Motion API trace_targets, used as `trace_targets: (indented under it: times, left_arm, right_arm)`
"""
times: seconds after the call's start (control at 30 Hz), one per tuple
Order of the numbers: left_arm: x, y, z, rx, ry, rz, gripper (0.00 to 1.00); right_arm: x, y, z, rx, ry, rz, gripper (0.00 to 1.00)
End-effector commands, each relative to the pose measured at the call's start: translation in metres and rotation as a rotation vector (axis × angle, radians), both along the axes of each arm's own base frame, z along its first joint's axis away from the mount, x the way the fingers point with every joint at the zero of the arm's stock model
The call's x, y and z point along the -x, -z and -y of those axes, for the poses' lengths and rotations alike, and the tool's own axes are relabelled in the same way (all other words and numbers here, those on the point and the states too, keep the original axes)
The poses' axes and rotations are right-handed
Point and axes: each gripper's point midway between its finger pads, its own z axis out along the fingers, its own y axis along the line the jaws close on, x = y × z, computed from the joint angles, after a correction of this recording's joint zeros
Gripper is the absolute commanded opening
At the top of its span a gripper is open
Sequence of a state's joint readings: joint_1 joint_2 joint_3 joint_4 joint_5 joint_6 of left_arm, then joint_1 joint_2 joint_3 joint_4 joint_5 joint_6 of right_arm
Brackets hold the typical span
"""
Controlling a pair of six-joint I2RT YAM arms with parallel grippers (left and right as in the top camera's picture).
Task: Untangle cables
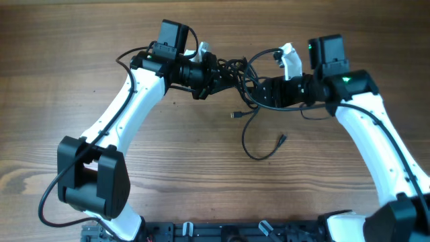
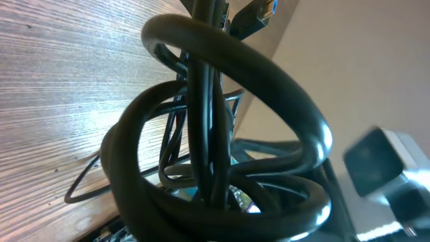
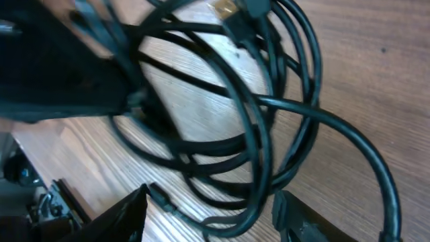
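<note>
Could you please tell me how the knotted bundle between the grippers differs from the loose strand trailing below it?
The knotted bundle is many loops packed and crossing; the loose strand is one open curve. The knotted bundle sits between the left gripper and right gripper; the loose strand trails away across the table to a free plug. Both are thin black cable.

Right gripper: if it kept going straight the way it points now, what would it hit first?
The cables: their loops hang directly ahead of the right gripper, with some strands between its fingers. Depth is unclear, but nothing shows nearer.
</note>
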State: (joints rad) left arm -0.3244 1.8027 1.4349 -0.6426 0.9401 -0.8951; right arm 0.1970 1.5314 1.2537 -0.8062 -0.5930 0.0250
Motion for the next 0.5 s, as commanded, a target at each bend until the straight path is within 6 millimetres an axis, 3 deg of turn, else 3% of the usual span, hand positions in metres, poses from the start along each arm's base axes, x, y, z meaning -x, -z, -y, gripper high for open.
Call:
trace_targets:
  times: [0.0, 0.13, 0.2, 0.27, 0.47]
  left_arm:
    - [0.002, -0.011, 0.002, 0.045, 0.018, 0.001, 0.04]
    - [0.005, -0.015, 0.004, 0.07, 0.035, -0.003, 0.04]
    - [0.007, -0.018, 0.006, 0.086, 0.046, -0.008, 0.04]
    - [0.01, -0.021, 0.007, 0.107, 0.06, -0.016, 0.04]
    - [0.017, -0.043, 0.015, 0.226, 0.127, -0.013, 0.04]
  right_arm:
    - [-0.009, 0.021, 0.008, 0.061, 0.04, -0.038, 0.61]
    - [-0.012, 0.036, 0.005, 0.063, 0.022, -0.065, 0.57]
    - [-0.011, 0.04, 0.0, 0.057, 0.0, -0.068, 0.38]
    - [-0.012, 0.042, -0.004, 0.06, -0.02, -0.057, 0.28]
    - [-0.017, 0.041, -0.007, 0.056, -0.024, -0.035, 0.29]
